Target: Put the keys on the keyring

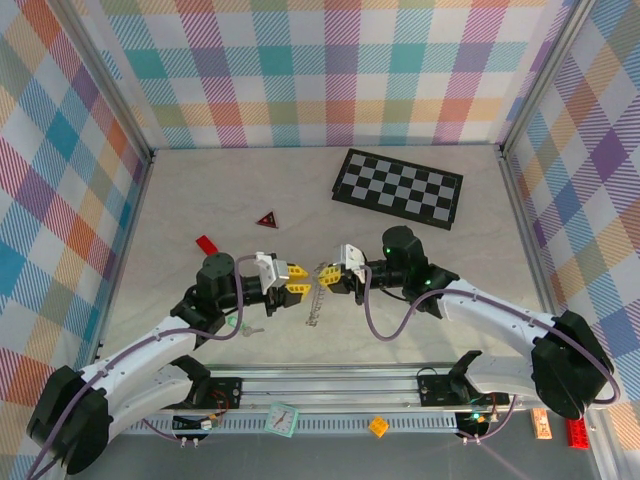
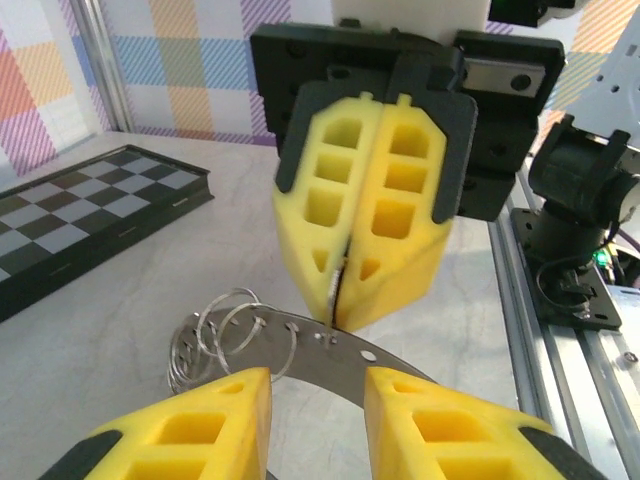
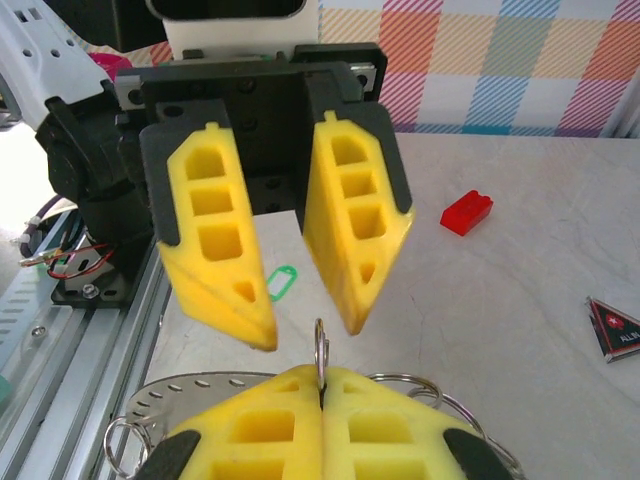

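right claw clamped on the edge of the keyring, wire loops just beside its tips, left claw facing it close, jaws apart.

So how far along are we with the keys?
Nothing looks threaded yet: the green-tagged key lies on the table. In hand: the right gripper is shut on the keyring, raised between the arms; the left gripper faces it, open and empty. Left: picking that key up, then the other, and threading them on.
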Tool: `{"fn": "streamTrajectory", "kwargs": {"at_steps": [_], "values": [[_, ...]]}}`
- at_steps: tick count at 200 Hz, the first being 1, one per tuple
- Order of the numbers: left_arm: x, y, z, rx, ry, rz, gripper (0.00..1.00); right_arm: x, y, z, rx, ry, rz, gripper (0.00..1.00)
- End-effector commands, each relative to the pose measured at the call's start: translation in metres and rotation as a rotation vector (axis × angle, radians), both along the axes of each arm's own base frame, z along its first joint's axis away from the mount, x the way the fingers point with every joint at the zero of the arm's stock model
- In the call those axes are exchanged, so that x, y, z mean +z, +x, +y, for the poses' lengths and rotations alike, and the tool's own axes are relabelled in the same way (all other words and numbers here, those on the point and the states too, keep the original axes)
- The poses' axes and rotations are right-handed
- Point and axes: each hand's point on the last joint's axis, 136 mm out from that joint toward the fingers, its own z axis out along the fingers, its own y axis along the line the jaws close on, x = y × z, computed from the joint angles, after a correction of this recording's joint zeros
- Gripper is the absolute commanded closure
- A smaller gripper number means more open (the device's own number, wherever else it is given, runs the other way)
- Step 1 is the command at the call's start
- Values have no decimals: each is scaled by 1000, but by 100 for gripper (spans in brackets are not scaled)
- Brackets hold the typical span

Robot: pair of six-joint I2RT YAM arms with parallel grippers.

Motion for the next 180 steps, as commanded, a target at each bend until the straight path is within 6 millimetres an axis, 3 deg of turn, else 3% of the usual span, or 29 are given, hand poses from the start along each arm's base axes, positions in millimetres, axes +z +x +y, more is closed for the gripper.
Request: {"fn": "streamTrajectory", "kwargs": {"at_steps": [1, 89, 134, 144, 159, 180], "values": [[-3, -10, -5, -52, 9, -15, 71, 15, -5, 4, 39, 38, -4, 100], [4, -10, -10, -62, -26, -22, 81, 19, -17, 12, 128, 71, 41, 100], [4, -10, -11, -61, -29, -27, 100, 18, -19, 14, 145, 72, 58, 100], [6, -9, -10, -59, -32, -31, 100, 14, -17, 14, 132, 57, 57, 100], [7, -6, -9, -38, -29, -36, 100, 8, -9, 11, 73, 24, 34, 78], [5, -2, -7, -1, 16, -19, 100, -8, 4, -1, -31, -75, -20, 68]]}}
